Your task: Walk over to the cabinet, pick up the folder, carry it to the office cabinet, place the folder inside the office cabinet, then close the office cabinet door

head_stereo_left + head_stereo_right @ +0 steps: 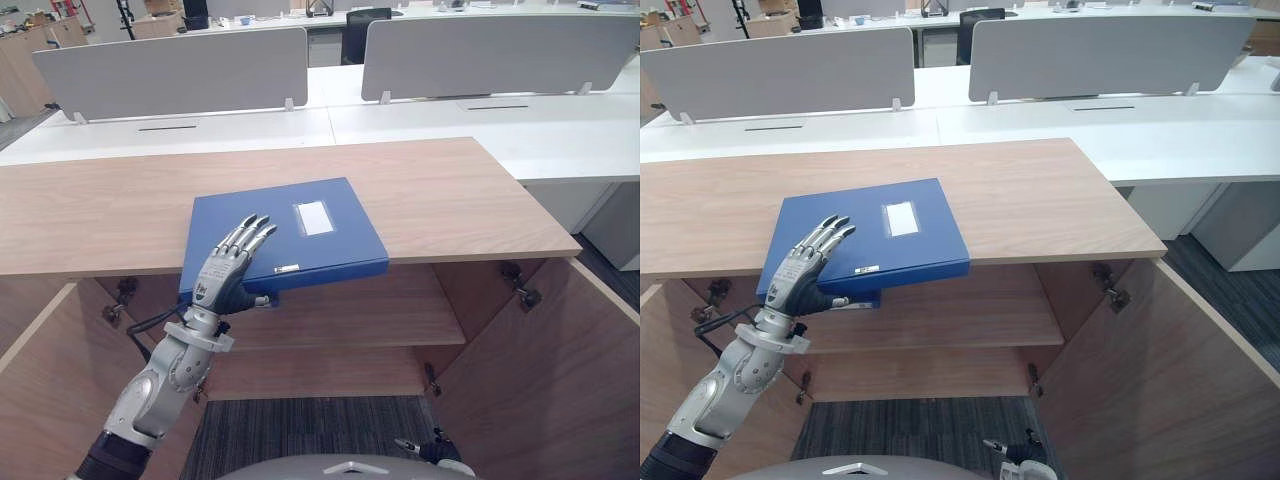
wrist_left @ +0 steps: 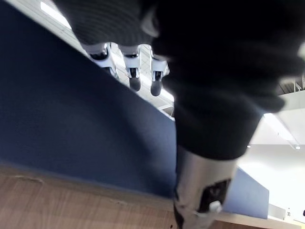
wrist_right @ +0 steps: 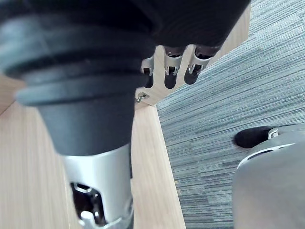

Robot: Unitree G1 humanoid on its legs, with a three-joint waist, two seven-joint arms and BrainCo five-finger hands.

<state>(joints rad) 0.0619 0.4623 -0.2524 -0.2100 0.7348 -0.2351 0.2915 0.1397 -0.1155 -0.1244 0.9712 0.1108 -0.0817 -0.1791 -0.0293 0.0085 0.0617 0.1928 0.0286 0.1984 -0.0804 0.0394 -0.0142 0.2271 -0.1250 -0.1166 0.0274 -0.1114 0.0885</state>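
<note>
Item: blue folder point(image 1: 330, 245). It lies flat on the wooden top of the cabinet point(image 1: 430, 195), toward the front, and its near edge juts out past the cabinet's front lip. A white label point(image 1: 315, 217) sits on the cover; we cannot make out anything on it.

Left hand point(image 1: 228, 270): at the folder's near left corner. The fingers point(image 1: 250, 235) are stretched out over the cover and the thumb point(image 1: 258, 298) reaches along beneath the overhanging edge, so the corner is between them but not yet pinched. We cannot see the palm side — the back of the hand hides it. In the left wrist view the blue cover runs under the dark fingertips, with a strip of wood at its edge.

Right hand point(image 3: 169, 71): low beside the cabinet, fingers loose and holding nothing, above grey carpet point(image 3: 228, 95). Its fingertips just show at the lower edge of the left eye view.

Cabinet interior: both doors swung wide — left door point(image 1: 50, 380) and right door point(image 1: 540, 370), each cut off by the edge of the view. One shelf point(image 1: 360, 315) shows inside. The space under the top is in shadow.

Behind: white desks point(image 1: 480, 125) with grey divider screens point(image 1: 170, 70), and a dark chair point(image 1: 365, 25) partly hidden behind them.
</note>
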